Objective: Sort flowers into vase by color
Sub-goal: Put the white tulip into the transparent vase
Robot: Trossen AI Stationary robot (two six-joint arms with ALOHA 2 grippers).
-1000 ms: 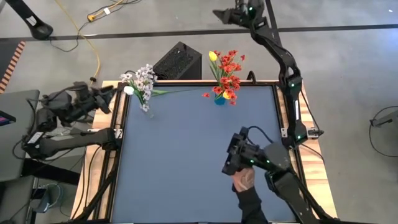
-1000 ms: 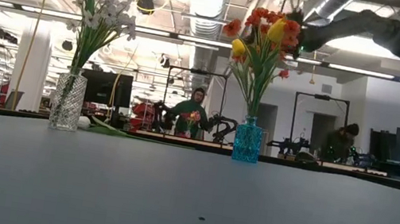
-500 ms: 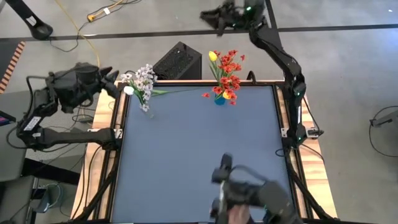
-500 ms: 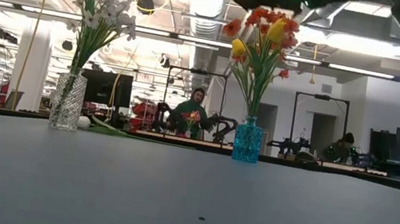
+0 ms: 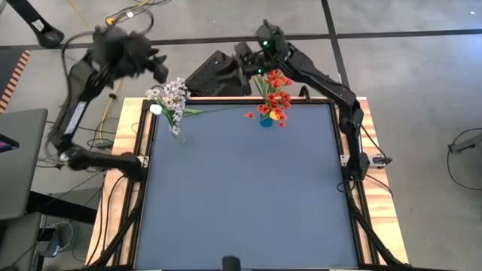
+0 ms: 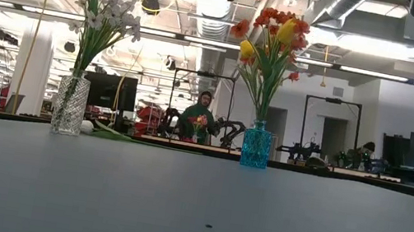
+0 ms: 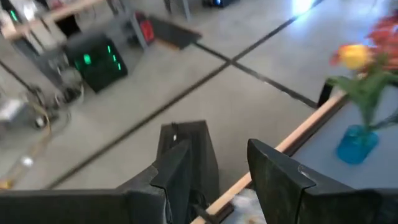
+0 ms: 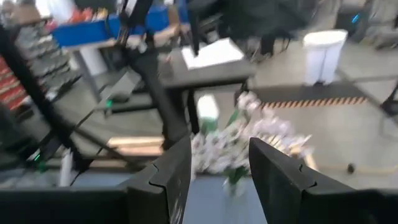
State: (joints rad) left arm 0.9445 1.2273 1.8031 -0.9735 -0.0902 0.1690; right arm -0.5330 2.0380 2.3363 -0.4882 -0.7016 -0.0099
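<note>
L gripper (image 5: 154, 66) raised beyond table's far-left corner, fingers apart, empty. R gripper (image 5: 242, 64) raised near the red flowers (image 5: 276, 94), also open, empty. White flowers (image 5: 172, 98) in clear vase, far edge.

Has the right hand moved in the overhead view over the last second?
Yes. The right hand has swung left, from right of the blue vase to its left, above the table's far edge.

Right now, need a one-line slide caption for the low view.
Clear vase of white flowers and blue vase of red and yellow flowers on the table's far edge.
</note>
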